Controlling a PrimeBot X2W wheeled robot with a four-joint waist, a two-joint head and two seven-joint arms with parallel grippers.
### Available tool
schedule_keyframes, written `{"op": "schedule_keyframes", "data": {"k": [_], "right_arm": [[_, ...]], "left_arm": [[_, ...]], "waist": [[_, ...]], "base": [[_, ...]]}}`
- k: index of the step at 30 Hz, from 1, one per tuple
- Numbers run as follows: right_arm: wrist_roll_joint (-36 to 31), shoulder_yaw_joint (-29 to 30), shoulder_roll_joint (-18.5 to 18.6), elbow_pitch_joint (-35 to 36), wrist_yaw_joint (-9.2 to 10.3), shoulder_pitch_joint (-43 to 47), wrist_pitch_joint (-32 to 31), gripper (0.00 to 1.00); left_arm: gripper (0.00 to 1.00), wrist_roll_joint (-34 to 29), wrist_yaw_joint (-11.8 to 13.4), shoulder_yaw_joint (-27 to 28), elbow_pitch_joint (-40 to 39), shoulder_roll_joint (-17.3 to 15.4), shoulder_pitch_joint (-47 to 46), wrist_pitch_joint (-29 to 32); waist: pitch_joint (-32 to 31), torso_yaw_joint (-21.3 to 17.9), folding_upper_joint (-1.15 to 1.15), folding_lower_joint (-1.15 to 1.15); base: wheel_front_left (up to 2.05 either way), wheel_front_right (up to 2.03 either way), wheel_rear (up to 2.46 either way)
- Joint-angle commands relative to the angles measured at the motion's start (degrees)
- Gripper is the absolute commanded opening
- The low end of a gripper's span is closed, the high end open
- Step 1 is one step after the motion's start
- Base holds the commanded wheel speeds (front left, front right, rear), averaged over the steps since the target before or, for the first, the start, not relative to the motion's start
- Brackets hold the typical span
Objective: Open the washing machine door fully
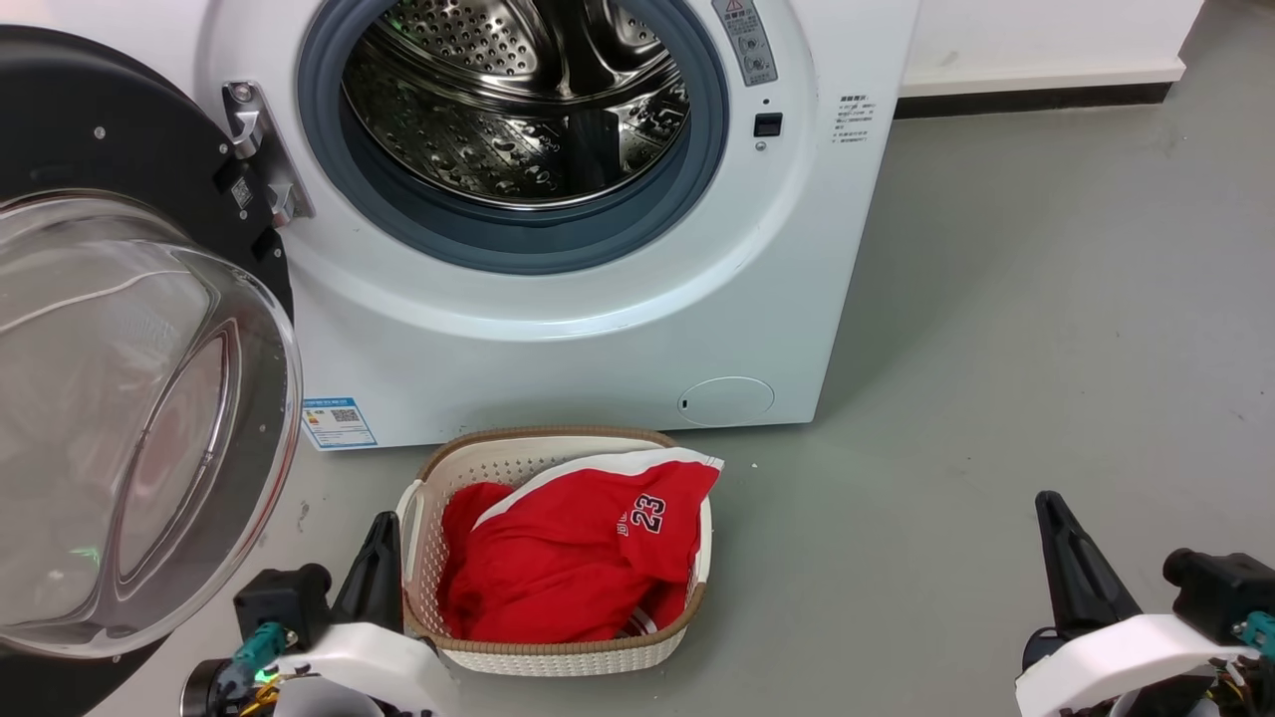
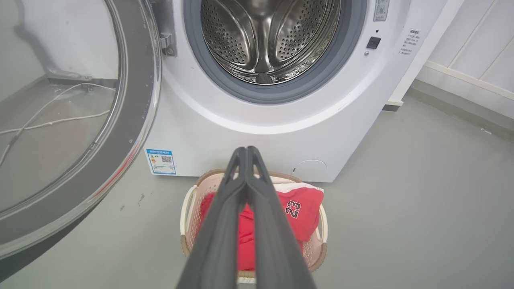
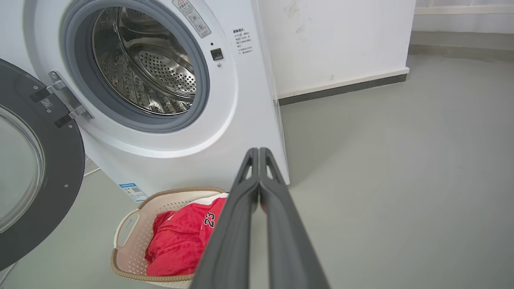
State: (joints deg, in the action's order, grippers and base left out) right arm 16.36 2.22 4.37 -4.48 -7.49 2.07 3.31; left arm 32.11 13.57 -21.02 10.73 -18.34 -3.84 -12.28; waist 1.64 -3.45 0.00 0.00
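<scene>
washing machine door (image 1: 129, 418) is swung wide on its hinge (image 1: 261, 149) at the left side of the washer (image 1: 598, 339). the bulging glass bowl side faces the head camera, with the black ring behind it. in the left wrist view the washing machine door (image 2: 138, 100) stands left of the opening. in the right wrist view the washing machine door (image 3: 64, 160) is off the front panel. the steel drum (image 1: 518, 110) and grey-blue rubber ring (image 1: 518, 244) are exposed.

left gripper (image 1: 382, 523) is low at lower left, near the door's lower edge but not touching it. in its own wrist view the left gripper (image 2: 243, 151) has fingers pressed together, holding nothing. right gripper (image 1: 1048, 503) is at lower right over the grey floor (image 1: 996, 378), well apart from the washer. in the right wrist view the right gripper (image 3: 258, 151) also has fingers together, empty.

laundry basket (image 1: 558, 659) sits on the floor just in front of the washer, with a red jersey (image 1: 568, 568) marked "23" inside. small round white flap (image 1: 727, 400) is low on the front panel.
</scene>
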Motion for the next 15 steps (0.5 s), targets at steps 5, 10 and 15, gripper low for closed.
{"op": "schedule_keyframes", "data": {"k": [5,10,15], "right_arm": [[7.0,0.5,0.0,-0.1,-0.01,-2.0,-0.9,0.00],[11.1,0.7,-0.1,-0.6,-0.01,-2.4,-1.4,0.00],[15.9,1.0,-0.2,-1.2,-0.01,-2.9,-2.0,0.00]], "left_arm": [[0.00,5.7,-2.0,2.7,-0.2,0.9,-1.3,1.4],[0.00,9.0,-3.1,4.0,0.1,1.6,-1.5,2.3],[0.00,13.0,-4.5,5.6,0.4,2.5,-1.6,3.4]], "waist": [[-0.1,0.2,0.00,0.00],[-0.1,0.3,0.00,0.00],[-0.2,0.4,0.00,0.00]], "base": [[0.00,0.00,0.00],[0.00,0.00,0.00],[0.00,0.00,0.00]]}}
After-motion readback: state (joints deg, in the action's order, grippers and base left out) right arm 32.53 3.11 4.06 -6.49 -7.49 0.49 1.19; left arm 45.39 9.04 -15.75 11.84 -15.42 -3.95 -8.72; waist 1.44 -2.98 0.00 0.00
